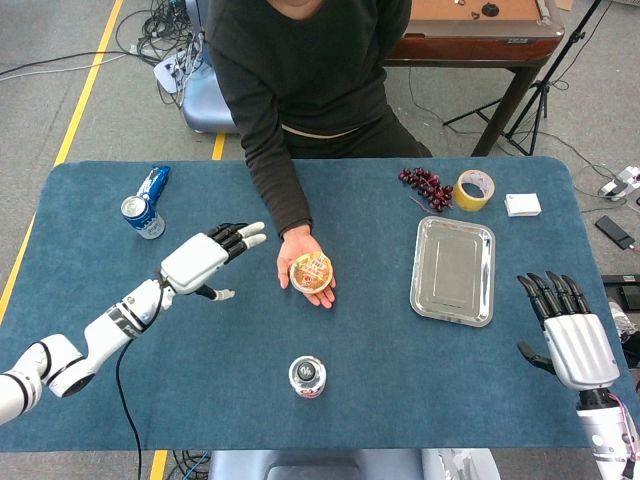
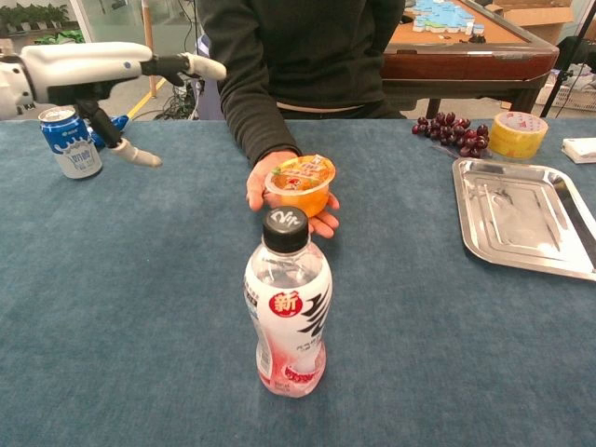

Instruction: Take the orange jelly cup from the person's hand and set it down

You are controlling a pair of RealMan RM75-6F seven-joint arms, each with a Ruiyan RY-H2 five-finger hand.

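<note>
Orange jelly cup (image 1: 312, 271) is held on person's palm (image 1: 305, 262). Left robot hand (image 1: 203, 259) and right robot hand (image 1: 563, 335) are seen spread, empty. "新" is read on bottle (image 2: 287, 309) label

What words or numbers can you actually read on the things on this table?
"新": in a red circle on the bottle label.
Bottle cap: white marking, unclear.
Blue can: white print, too blurred.
Orange jelly cup lid: printed picture, text too small.
Yellow tape roll: no readable text.
</note>
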